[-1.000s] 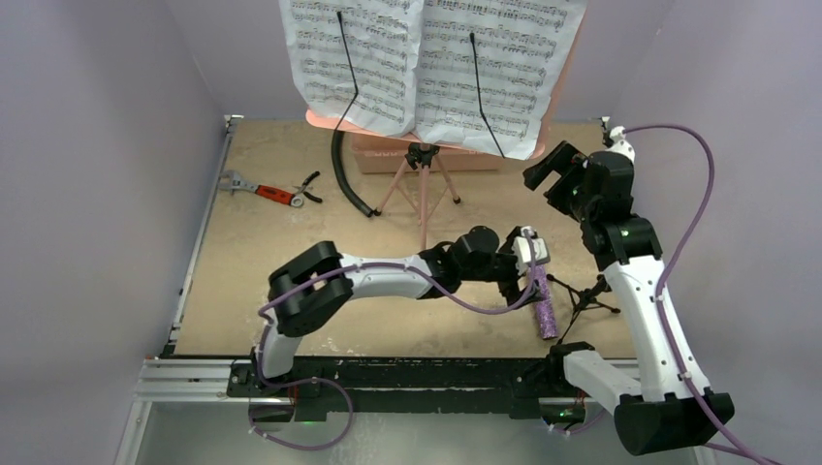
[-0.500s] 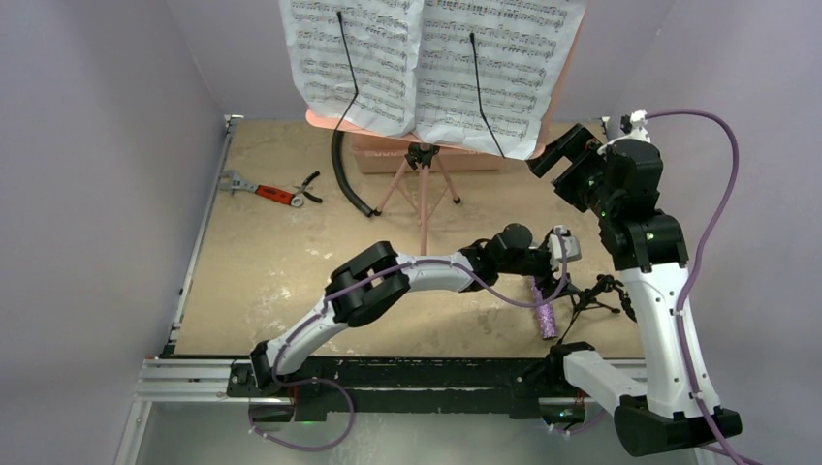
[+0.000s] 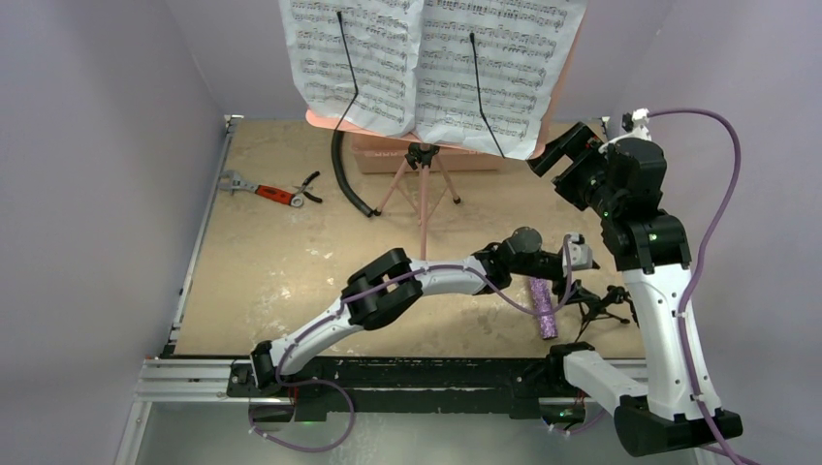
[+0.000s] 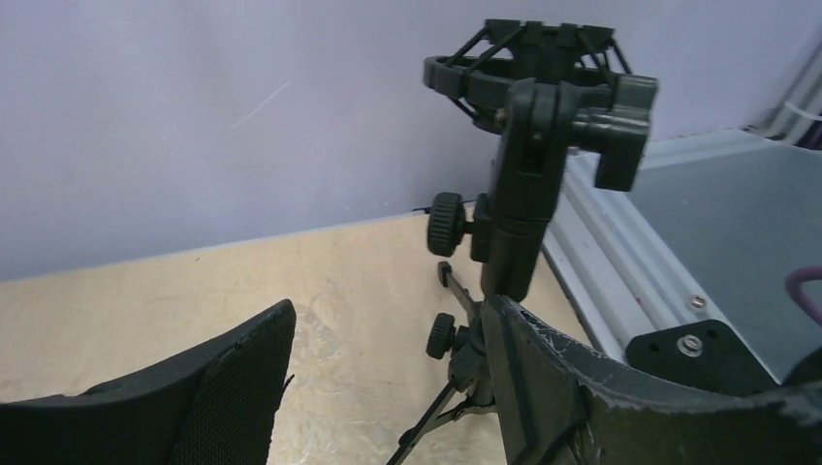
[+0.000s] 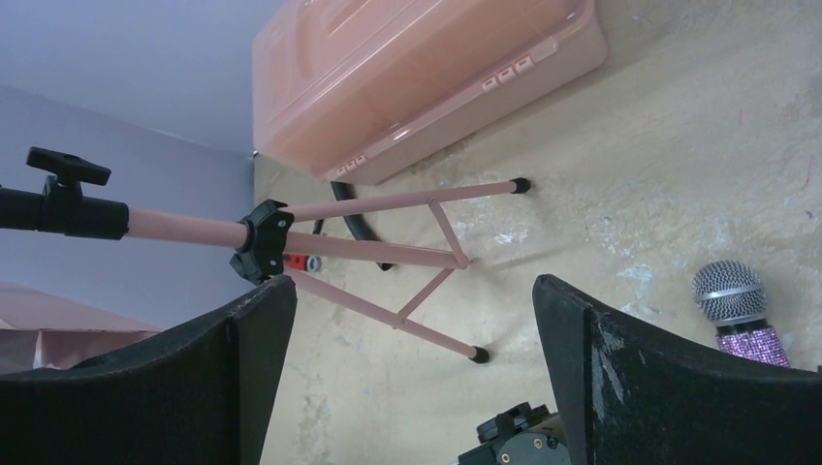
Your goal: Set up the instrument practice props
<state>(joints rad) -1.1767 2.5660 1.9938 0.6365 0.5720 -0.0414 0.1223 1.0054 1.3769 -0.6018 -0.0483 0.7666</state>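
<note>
Near the front right corner of the table (image 3: 271, 262), the purple microphone (image 3: 543, 308) lies flat on the surface, just beside the small black mic stand (image 4: 528, 194), which stands upright on its tripod with its cradle empty. The left claw (image 4: 388, 315) is low at this stand with its jaws apart and clamped on nothing; the post sits close against one finger, though contact cannot be told. Farther back along the right edge, the right claw (image 5: 412, 291) hangs raised, jaws wide apart and empty. Toward the far edge, the pink music stand (image 3: 422, 189) is up on its legs with the white pages (image 3: 426, 68) spread on it, so that part looks done; what seems left is seating the microphone in its cradle. A pink plastic box (image 5: 426, 77) rests behind the legs, a black hose (image 3: 347, 179) curves beside them, and a wrench (image 3: 254, 187) and pliers (image 3: 310, 187) lie near the far left corner. Surface is pale, scuffed board; plain lavender walls close it in.
</note>
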